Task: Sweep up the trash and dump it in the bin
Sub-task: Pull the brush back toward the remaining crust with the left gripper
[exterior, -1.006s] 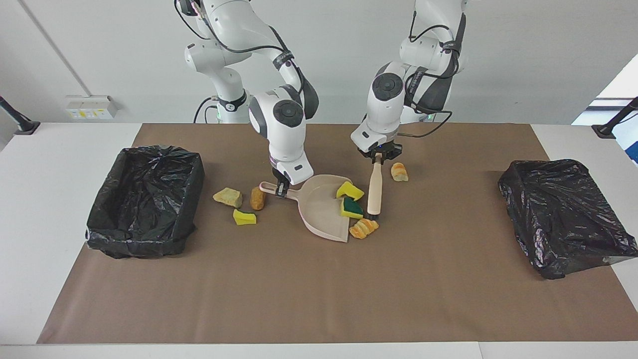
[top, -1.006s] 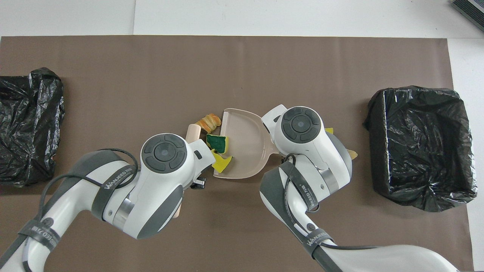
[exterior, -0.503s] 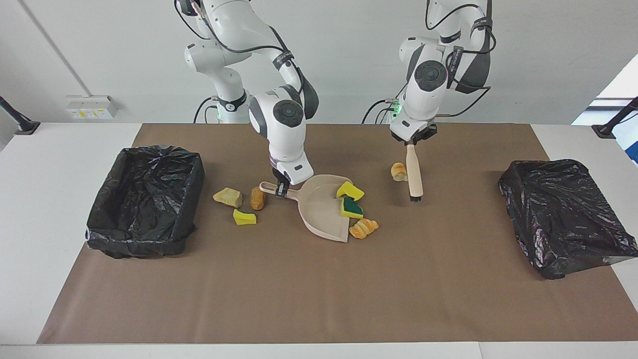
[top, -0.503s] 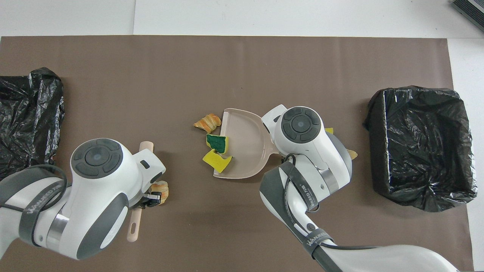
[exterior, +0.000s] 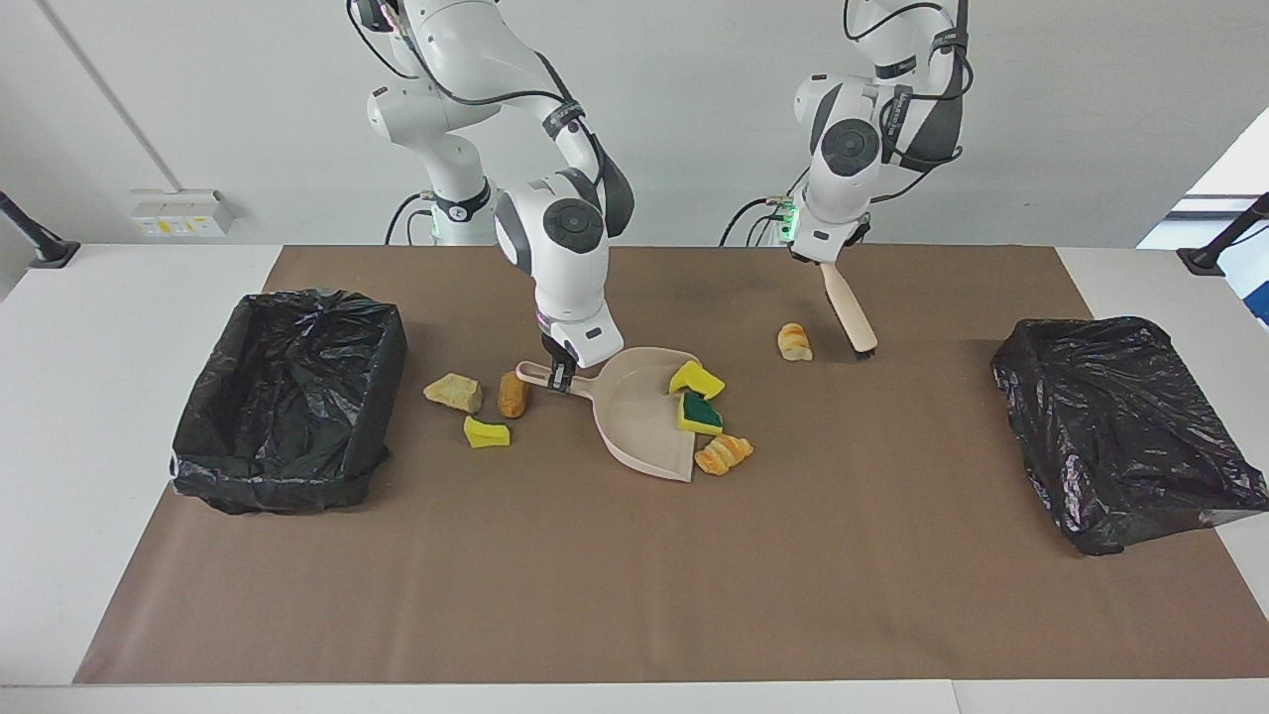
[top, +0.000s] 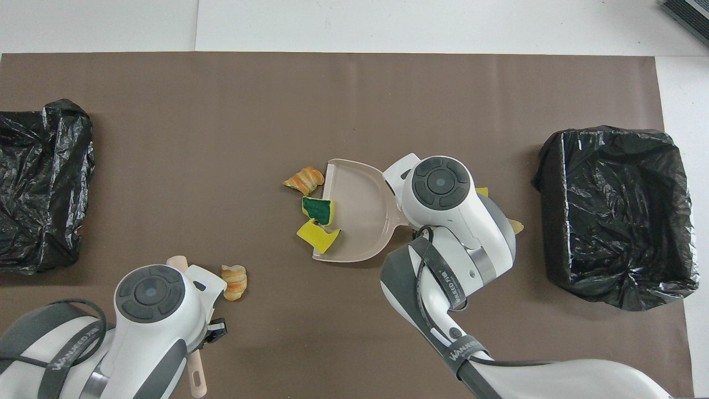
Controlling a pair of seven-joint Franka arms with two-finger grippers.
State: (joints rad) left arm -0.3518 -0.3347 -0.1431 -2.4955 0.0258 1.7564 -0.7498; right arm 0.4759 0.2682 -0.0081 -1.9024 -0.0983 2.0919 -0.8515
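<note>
My right gripper (exterior: pixel 560 375) is shut on the handle of the pale pink dustpan (exterior: pixel 642 421), which lies on the brown mat. A yellow sponge piece (exterior: pixel 696 379) and a green one (exterior: pixel 699 414) lie across the pan's front lip, only partly in. A croissant-like lump (exterior: pixel 724 454) lies just outside the pan's mouth. My left gripper (exterior: pixel 825 262) is shut on the beige-handled brush (exterior: pixel 849 309), tilted with its bristles low beside a bread roll (exterior: pixel 794 341). Three more scraps (exterior: pixel 454 392) (exterior: pixel 513 394) (exterior: pixel 486 432) lie beside the pan's handle, toward the right arm's end.
Two bins lined with black bags stand on the mat, one (exterior: pixel 288 397) at the right arm's end and one (exterior: pixel 1120 426) at the left arm's end. In the overhead view my right arm covers the pan's handle and most of the scraps beside it.
My left arm has carried the brush from the dustpan's mouth over to the bread roll, and the brush now leans. The right gripper and dustpan have stayed put.
</note>
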